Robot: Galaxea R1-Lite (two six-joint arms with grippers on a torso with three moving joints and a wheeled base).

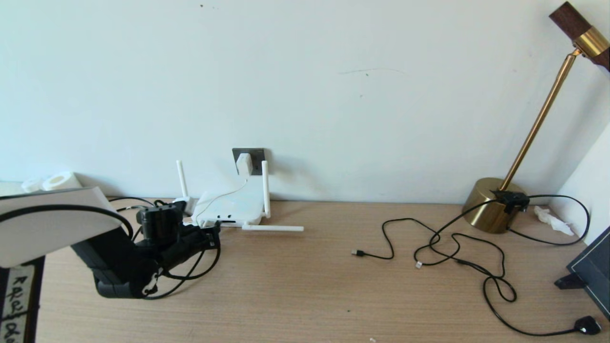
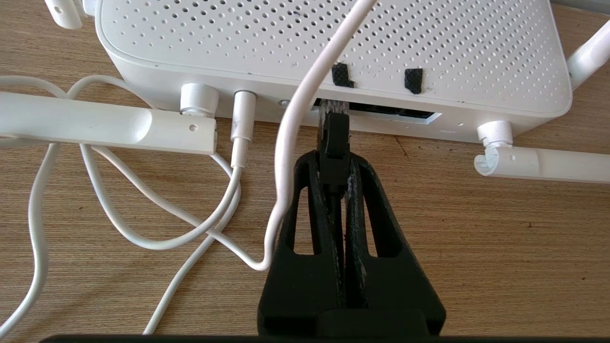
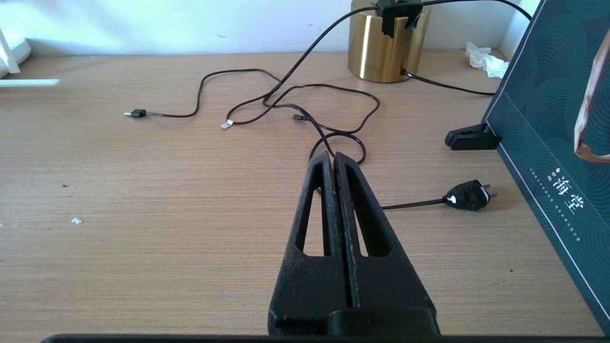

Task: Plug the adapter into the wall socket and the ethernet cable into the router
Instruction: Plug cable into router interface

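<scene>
The white router [image 1: 233, 205] lies flat by the wall. Above it, the white adapter [image 1: 244, 163] sits in the dark grey wall socket [image 1: 256, 154], and its thin white cord [image 2: 295, 143] hangs across the router [image 2: 238, 43]. My left gripper [image 2: 334, 164] is shut on the black boot of the ethernet cable [image 2: 336, 133]. The clear plug tip is at the mouth of the dark port slot [image 2: 395, 113]; how deep it goes is hidden. In the head view the left gripper [image 1: 212, 235] is at the router's near edge. My right gripper [image 3: 333, 156] is shut and empty above the table.
One router antenna [image 1: 272, 228] lies flat on the table. Thin black cables [image 1: 452, 247] sprawl at the right, ending in a black plug [image 1: 587, 325]. A brass lamp [image 1: 493, 205] stands at the back right, next to a dark patterned box [image 3: 557, 119].
</scene>
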